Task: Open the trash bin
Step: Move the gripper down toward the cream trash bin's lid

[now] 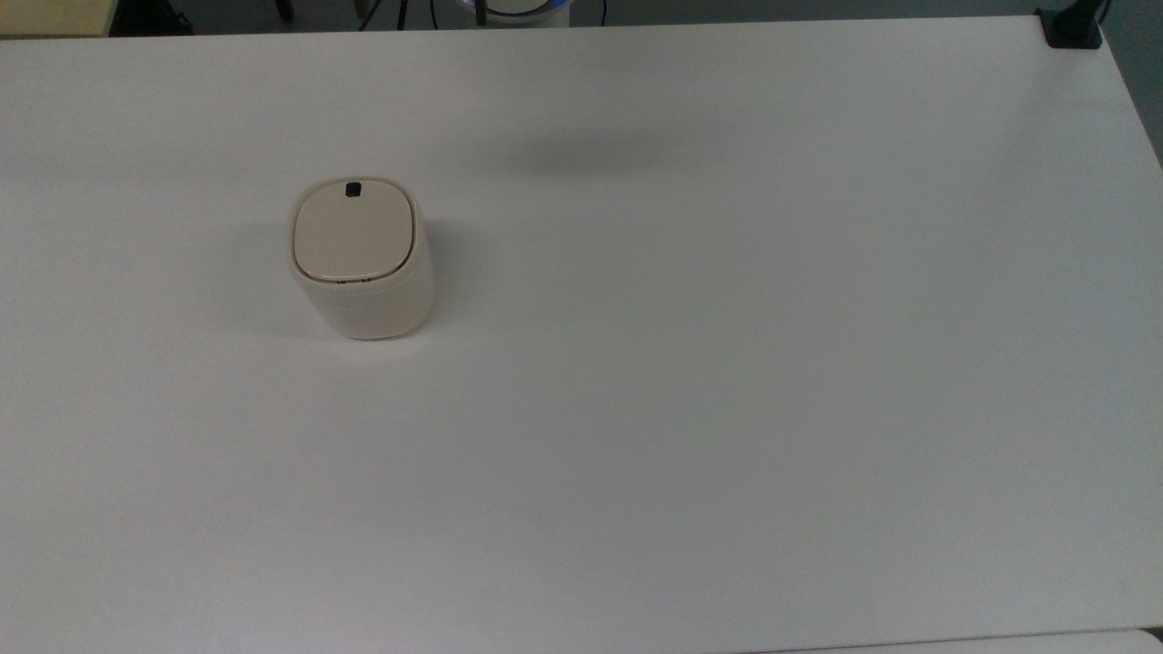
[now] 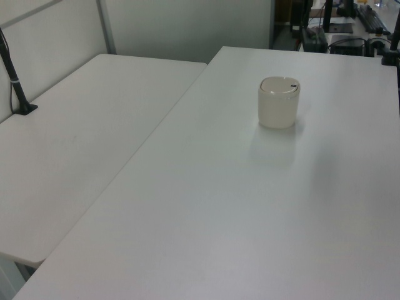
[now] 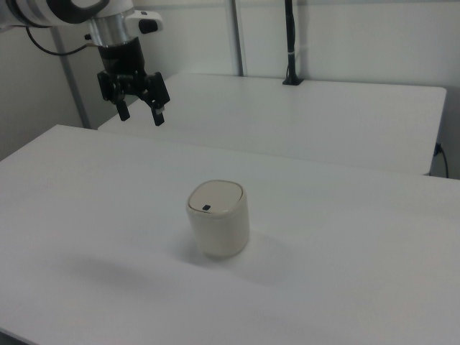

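The trash bin (image 1: pixel 361 258) stood upright on the white tabletop (image 1: pixel 727 363), left of centre in the top view, its lid (image 1: pixel 354 230) shut flat with the small black button (image 1: pixel 352 189) at the far edge. In the right view the end effector (image 3: pixel 139 113) hung high above the tabletop, well apart from the bin and toward the right view's left, its fingers spread wide and holding nothing. The arm (image 3: pixel 65 11) was cut off by the frame's upper left corner.
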Motion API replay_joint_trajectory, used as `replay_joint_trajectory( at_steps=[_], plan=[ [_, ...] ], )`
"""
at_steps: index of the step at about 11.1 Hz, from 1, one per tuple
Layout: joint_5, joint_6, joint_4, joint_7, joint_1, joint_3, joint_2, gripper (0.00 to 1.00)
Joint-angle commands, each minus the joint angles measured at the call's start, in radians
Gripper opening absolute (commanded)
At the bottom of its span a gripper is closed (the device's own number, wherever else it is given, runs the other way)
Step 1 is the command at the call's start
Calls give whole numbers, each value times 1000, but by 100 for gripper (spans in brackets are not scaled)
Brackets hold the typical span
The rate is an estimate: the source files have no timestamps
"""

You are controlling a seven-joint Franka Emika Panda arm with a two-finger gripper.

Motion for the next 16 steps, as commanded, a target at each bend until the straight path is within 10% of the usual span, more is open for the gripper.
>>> replay_joint_trajectory(
  at_steps=[1,4,8,16],
  plan=[
    [-2,0,-37,11,1,-7,-36,100],
    [-2,1,-37,3,1,-7,-34,88],
    [-2,4,-37,-15,1,-8,-32,8],
    [-11,120,-111,-38,-79,-11,-19,0]
  ],
)
